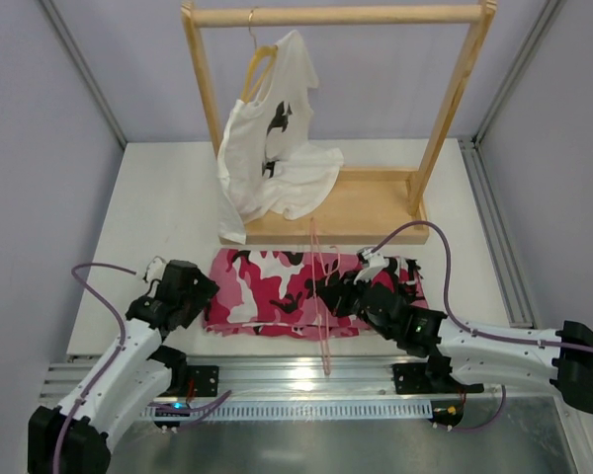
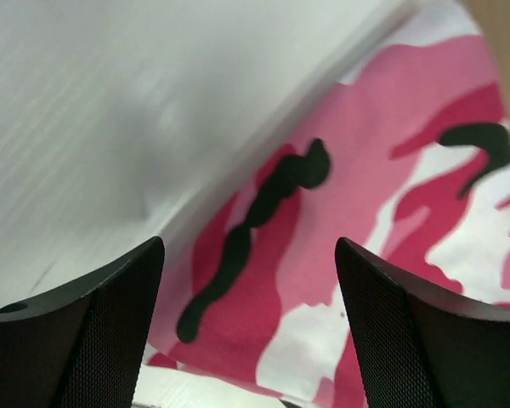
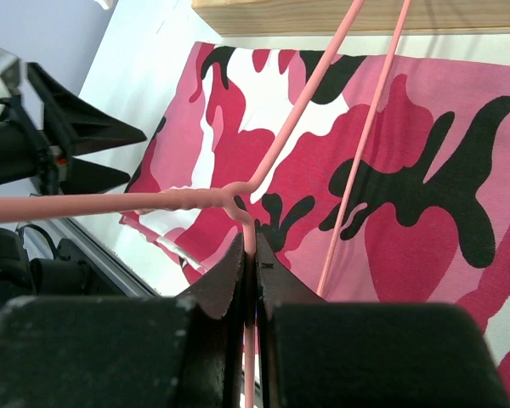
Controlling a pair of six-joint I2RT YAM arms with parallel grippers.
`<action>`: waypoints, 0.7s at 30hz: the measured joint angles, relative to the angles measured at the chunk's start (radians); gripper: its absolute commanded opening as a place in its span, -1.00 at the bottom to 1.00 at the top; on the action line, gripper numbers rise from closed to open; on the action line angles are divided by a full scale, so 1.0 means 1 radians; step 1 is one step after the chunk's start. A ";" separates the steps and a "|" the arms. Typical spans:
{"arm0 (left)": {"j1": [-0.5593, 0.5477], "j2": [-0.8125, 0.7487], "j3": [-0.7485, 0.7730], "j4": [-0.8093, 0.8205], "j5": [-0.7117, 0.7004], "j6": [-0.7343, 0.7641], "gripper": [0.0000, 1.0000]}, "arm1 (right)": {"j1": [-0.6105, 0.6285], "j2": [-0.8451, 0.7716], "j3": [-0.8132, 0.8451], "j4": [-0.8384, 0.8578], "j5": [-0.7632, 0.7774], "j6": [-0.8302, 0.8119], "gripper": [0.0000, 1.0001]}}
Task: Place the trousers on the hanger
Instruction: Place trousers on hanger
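The trousers point(image 1: 277, 288) lie folded flat on the white table point(image 1: 168, 217), just in front of the wooden rack's base point(image 1: 366, 209), their length running left to right between the two arms. The hanger point(image 3: 110, 204) crosses them about the middle, running front to back. In the right wrist view two of its thin pink wires stretch away over the camouflage cloth toward the base, and the twisted neck leads off to the left. Whether the wire touches the cloth cannot be told. The right gripper point(image 3: 251, 246) sits over the right half of the trousers with its fingers pressed together on the wire, pinching it just beside the twist. The left gripper point(image 2: 246, 246) hangs at the left end of the trousers with its fingers spread wide. Nothing is between them, and only the cloth's edge and bare table show below. On the rack point(image 1: 455, 109) behind, a white T-shirt point(image 1: 277, 148) with a black print hangs crookedly from a wooden hanger point(image 1: 257, 64), its hem resting on the base.
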 measured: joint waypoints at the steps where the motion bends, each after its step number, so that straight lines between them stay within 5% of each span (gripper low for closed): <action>1: 0.045 0.027 -0.009 0.008 0.035 0.021 0.62 | 0.000 -0.005 -0.002 0.000 0.000 0.000 -0.92; 5: 0.167 0.172 -0.008 0.047 0.145 0.088 0.60 | 0.000 -0.042 -0.011 -0.001 0.001 0.000 -0.93; 13: 0.181 0.182 -0.031 0.148 0.237 0.148 0.29 | -0.003 -0.101 -0.031 -0.005 0.010 -0.004 -0.92; 21: 0.183 0.151 -0.064 0.161 0.288 0.177 -0.99 | -0.005 -0.085 -0.072 0.003 0.018 0.006 -0.93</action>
